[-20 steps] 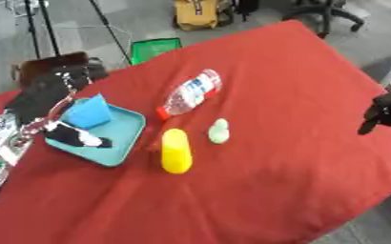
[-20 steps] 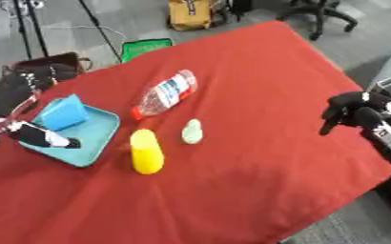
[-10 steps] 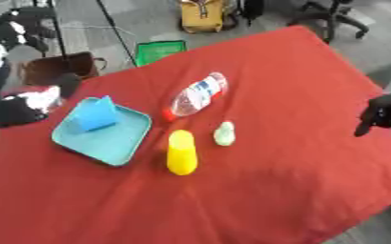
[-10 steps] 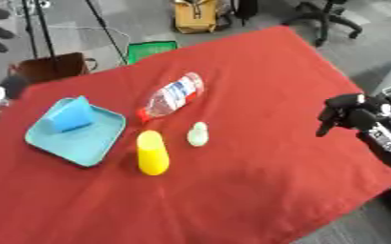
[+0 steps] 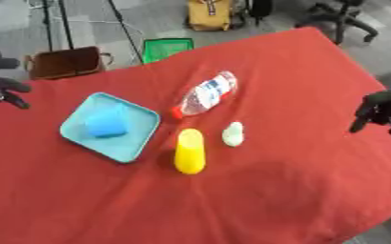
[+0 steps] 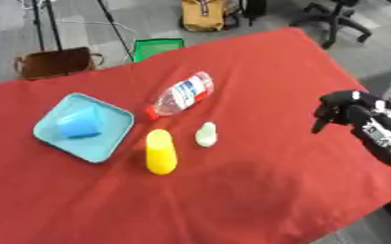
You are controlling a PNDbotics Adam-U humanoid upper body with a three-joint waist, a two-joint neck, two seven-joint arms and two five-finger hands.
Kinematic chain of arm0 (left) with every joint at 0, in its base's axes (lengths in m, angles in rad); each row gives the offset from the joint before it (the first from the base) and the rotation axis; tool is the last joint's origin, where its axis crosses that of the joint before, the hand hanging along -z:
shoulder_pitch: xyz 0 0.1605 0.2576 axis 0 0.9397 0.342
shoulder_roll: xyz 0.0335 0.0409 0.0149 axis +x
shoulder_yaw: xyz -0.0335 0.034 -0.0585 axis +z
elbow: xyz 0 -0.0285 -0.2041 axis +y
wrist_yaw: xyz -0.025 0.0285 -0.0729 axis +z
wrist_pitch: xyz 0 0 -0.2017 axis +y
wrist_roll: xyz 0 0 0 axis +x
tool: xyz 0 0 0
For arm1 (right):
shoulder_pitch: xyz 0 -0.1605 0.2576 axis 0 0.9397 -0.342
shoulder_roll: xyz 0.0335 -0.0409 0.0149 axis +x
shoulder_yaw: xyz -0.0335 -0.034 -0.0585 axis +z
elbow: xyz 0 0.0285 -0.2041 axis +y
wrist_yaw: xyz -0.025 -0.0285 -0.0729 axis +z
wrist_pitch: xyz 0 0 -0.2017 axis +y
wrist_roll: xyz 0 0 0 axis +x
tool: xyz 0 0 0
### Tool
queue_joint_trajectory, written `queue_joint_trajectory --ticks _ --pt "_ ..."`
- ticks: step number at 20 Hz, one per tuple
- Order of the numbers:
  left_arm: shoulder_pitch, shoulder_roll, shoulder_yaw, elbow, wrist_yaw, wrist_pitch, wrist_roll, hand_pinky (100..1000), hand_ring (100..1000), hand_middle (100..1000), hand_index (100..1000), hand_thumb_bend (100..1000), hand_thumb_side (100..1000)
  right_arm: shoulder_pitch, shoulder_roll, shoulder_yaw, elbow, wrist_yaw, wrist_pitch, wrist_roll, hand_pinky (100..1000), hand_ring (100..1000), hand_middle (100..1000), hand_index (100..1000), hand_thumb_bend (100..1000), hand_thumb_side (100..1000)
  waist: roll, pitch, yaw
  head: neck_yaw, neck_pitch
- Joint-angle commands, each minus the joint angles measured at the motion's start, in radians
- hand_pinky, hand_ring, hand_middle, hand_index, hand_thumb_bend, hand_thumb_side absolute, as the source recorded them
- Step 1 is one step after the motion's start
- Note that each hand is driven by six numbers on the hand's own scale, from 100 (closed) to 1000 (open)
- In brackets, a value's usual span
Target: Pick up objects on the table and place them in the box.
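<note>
Cloth (image 5: 274,157), red, covers the table in the left eye view, and on it lie four things. A teal tray (image 5: 136,138) sits toward the left with a blue cup (image 5: 107,125) tipped over inside it. A bottle (image 5: 205,94) lies on its side near the middle, red cap toward the tray. Just below it a yellow cylinder (image 5: 190,150) stands upright, and a small pale green thing (image 5: 233,133) rests beside that, apart from both. The left hand (image 5: 0,86) shows at the left edge, off the tray, fingers extended and holding nothing. A second ago it was down over the tray; half a second ago it was already lifting away, and the cup sat where it sits now. I read that as one item delivered and the hand withdrawing, so the tray serves as the box here. The camera has also tilted in that time, so the shift of the whole scene is not the things moving.

In the right eye view the right hand (image 6: 342,110) hangs over the cloth's right side, well apart from every object, fingers bent downward and empty. It has barely changed its pose over the last second. The bottle, cylinder and green thing remain outside the tray, so three picks look left; the bottle lies nearest the tray.
</note>
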Motion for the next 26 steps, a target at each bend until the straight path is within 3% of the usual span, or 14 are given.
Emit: queue_joint_trajectory --ticks 1,16,26 --pt "0.003 -0.024 0.023 -0.019 0.017 0.007 -0.019 523 646 761 910 418 916 -0.011 -0.021 -0.01 -0.008 -0.003 -0.103 0.101 576 568 626 809 100 660 -0.007 -0.015 0.012 0.003 -0.009" --pt "-0.009 -0.082 0.011 -0.019 0.022 0.001 -0.022 512 631 737 882 385 956 -0.054 -0.036 0.018 -0.003 0.002 -0.111 0.101 577 569 628 810 100 641 -0.008 -0.006 0.069 0.013 -0.014" --pt "-0.021 -0.105 -0.013 -0.019 0.024 0.006 -0.049 511 627 728 881 389 958 -0.21 -0.075 0.115 0.113 0.041 -0.201 0.101 580 577 644 814 100 590 -0.006 -0.006 0.128 -0.014 -0.028"
